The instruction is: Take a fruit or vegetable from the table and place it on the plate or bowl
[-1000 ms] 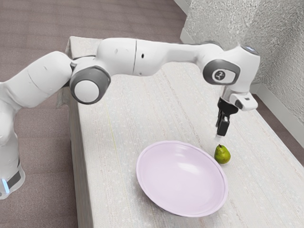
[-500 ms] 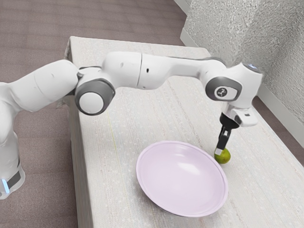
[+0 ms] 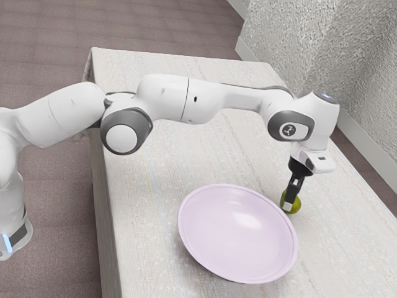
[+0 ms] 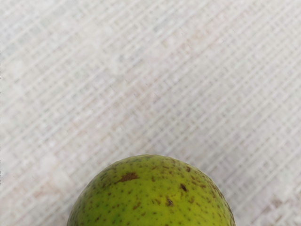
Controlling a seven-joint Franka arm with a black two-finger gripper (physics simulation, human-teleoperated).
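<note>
Speckled green pear [image 4: 151, 193] on pale woven tabletop [image 4: 141, 70]

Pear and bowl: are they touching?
Cannot tell. In the exterior view the pear sits right beside the bowl, yet neither gap nor contact shows plainly.

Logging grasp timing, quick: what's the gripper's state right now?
Gripper: down at the green pear on the table; open or shut cannot be told.

Side camera overlooks the table [image 3: 161, 167]; wrist camera looks closely down onto shared pear [image 4: 150, 193]
</note>
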